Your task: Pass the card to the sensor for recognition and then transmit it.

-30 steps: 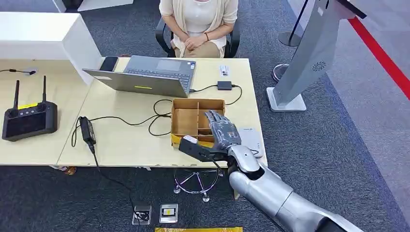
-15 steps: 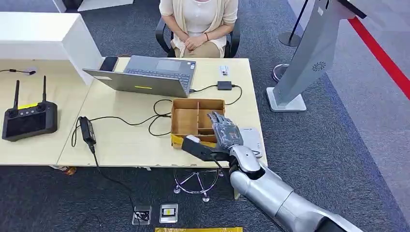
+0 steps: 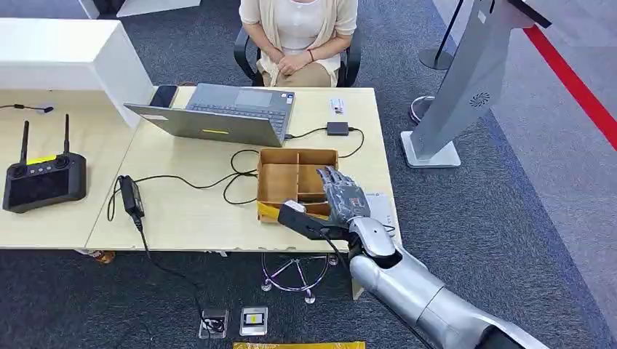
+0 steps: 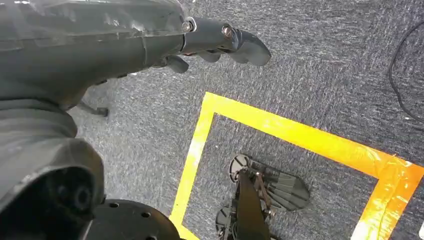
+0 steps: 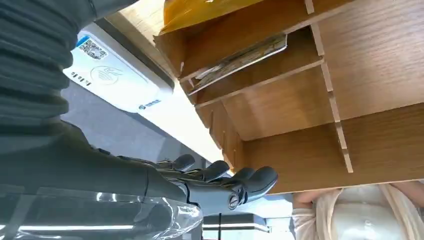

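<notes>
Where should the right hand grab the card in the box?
Probably pinch the card by its exposed edge, coming down through the box's open top. It stands leaning on edge between compartment walls, so a sideways approach looks blocked. The right hand is low beside the box.

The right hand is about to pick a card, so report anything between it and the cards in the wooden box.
Nothing visible blocks it from above. The right hand is open, low beside the wooden box, whose top is open. The cards stand on edge in a corner compartment beside the white card reader, between wooden dividers.
</notes>
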`<state>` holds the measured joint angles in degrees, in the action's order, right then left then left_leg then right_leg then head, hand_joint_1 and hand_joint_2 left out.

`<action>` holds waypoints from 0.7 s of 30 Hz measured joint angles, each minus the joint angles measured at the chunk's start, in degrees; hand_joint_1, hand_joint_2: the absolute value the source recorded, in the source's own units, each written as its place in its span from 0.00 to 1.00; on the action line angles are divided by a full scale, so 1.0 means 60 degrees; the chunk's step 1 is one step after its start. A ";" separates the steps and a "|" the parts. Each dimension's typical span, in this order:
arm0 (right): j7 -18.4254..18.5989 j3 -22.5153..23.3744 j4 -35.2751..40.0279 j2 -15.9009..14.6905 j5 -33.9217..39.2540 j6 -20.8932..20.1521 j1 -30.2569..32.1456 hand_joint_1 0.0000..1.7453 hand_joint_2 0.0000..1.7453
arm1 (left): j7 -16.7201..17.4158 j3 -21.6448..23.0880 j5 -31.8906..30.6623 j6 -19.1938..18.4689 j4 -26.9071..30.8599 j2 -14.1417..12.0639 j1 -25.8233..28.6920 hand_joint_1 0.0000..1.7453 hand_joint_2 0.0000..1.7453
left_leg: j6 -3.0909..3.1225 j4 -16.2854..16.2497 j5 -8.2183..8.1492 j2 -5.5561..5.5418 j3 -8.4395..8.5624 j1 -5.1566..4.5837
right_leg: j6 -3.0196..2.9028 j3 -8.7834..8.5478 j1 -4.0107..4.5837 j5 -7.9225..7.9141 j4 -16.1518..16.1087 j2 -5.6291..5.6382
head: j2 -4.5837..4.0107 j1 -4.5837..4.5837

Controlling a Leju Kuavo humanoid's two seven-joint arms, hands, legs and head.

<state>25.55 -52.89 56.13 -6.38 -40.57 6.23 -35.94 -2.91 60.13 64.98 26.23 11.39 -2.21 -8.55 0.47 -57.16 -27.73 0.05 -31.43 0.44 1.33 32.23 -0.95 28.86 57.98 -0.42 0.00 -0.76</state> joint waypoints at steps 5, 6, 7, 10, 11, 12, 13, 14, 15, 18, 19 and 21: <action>-0.0040 0.0018 -0.0073 0.0004 -0.0004 -0.0007 0.0000 0.00 1.00 | 0.0000 0.0000 0.0000 0.0000 0.0000 0.0000 0.0000 0.00 0.00 | 0.0000 0.0000 0.0000 0.0000 0.0000 0.0000 | 0.0000 0.0000 0.0000 0.0000 0.0000 0.0000 | 0.0000 0.0000; -0.0048 0.0018 -0.0087 0.0004 -0.0004 -0.0011 0.0001 0.00 1.00 | 0.0000 0.0000 0.0000 0.0000 0.0000 0.0000 0.0001 0.00 0.00 | 0.0000 0.0000 0.0000 0.0000 0.0000 0.0000 | 0.0000 0.0000 0.0000 0.0000 0.0000 0.0000 | 0.0000 0.0003; -0.0051 0.0018 -0.0105 0.0004 0.0000 -0.0011 0.0001 0.00 1.00 | 0.0000 0.0000 0.0000 0.0000 0.0000 0.0000 0.0001 0.00 0.00 | 0.0000 0.0000 0.0000 0.0000 0.0000 0.0000 | 0.0000 0.0000 0.0000 0.0000 0.0000 0.0000 | 0.0000 0.0004; -0.0073 0.0018 -0.0149 0.0007 0.0000 -0.0018 0.0015 0.00 1.00 | 0.0004 0.0000 0.0000 0.0000 0.0000 0.0000 0.0001 0.00 0.00 | 0.0000 0.0000 0.0000 0.0000 0.0000 0.0000 | 0.0000 -0.0001 0.0000 0.0000 0.0000 0.0000 | 0.0000 0.0004; -0.0076 0.0018 -0.0156 0.0007 0.0000 -0.0018 0.0026 0.00 1.00 | 0.0004 0.0000 0.0000 0.0000 0.0000 0.0000 0.0001 0.00 0.00 | 0.0000 0.0000 0.0000 0.0000 0.0000 0.0000 | 0.0000 0.0000 0.0000 0.0000 0.0000 0.0000 | 0.0000 0.0000; -0.0088 0.0018 -0.0178 0.0014 0.0000 -0.0018 0.0033 0.00 1.00 | 0.0004 0.0000 0.0004 0.0000 0.0000 0.0000 0.0001 0.00 0.00 | 0.0000 0.0000 0.0000 0.0000 0.0000 0.0000 | 0.0000 0.0000 0.0000 0.0000 0.0000 0.0000 | 0.0000 0.0004; -0.0102 0.0018 -0.0197 0.0026 0.0000 -0.0015 0.0035 0.00 1.00 | 0.0004 0.0000 0.0004 0.0004 0.0000 0.0000 0.0001 0.00 0.00 | 0.0000 0.0000 0.0000 0.0000 0.0000 0.0000 | 0.0000 0.0000 0.0000 0.0000 0.0000 0.0000 | 0.0000 0.0004; -0.0117 0.0018 -0.0222 0.0029 0.0004 -0.0015 0.0035 0.00 1.00 | 0.0004 0.0000 0.0007 0.0004 0.0000 0.0000 0.0001 0.00 0.00 | 0.0000 0.0000 0.0000 0.0000 0.0000 0.0000 | 0.0000 0.0000 0.0000 0.0000 0.0000 0.0000 | 0.0000 0.0003; -0.0142 0.0018 -0.0237 0.0033 0.0004 -0.0015 0.0035 0.00 1.00 | 0.0004 0.0000 0.0007 0.0004 0.0000 0.0000 0.0001 0.00 0.00 | 0.0000 0.0000 0.0000 0.0000 0.0000 0.0000 | 0.0000 0.0000 0.0000 0.0000 0.0000 0.0000 | 0.0000 0.0004; -0.0164 0.0018 -0.0295 0.0044 0.0004 -0.0015 0.0035 0.00 1.00 | 0.0004 0.0000 0.0029 0.0007 0.0000 0.0000 0.0003 0.00 0.00 | 0.0000 0.0000 0.0000 0.0000 0.0000 0.0000 | 0.0000 -0.0001 0.0000 0.0000 0.0000 0.0000 | 0.0000 0.0004; -0.0164 0.0018 -0.0313 0.0055 0.0004 -0.0018 0.0035 0.00 1.00 | 0.0004 0.0000 0.0029 0.0011 0.0000 0.0000 0.0003 0.00 0.00 | 0.0000 0.0000 0.0000 0.0000 0.0000 0.0000 | 0.0000 -0.0001 0.0000 0.0000 0.0000 0.0001 | 0.0000 0.0000; -0.0168 0.0018 -0.0338 0.0066 0.0000 -0.0047 0.0035 0.00 1.00 | 0.0004 0.0000 0.0029 0.0015 0.0000 0.0000 0.0003 0.00 0.00 | 0.0000 0.0000 0.0000 0.0000 0.0000 0.0000 | 0.0000 -0.0001 0.0000 0.0000 0.0000 0.0001 | 0.0000 0.0004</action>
<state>24.55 -52.78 54.10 -5.99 -40.57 5.94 -35.73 -2.88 60.13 65.16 26.32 11.39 -2.21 -8.54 0.47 -57.16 -27.73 0.05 -31.43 0.44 1.33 32.23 -0.95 28.86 57.99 -0.42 0.00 -0.74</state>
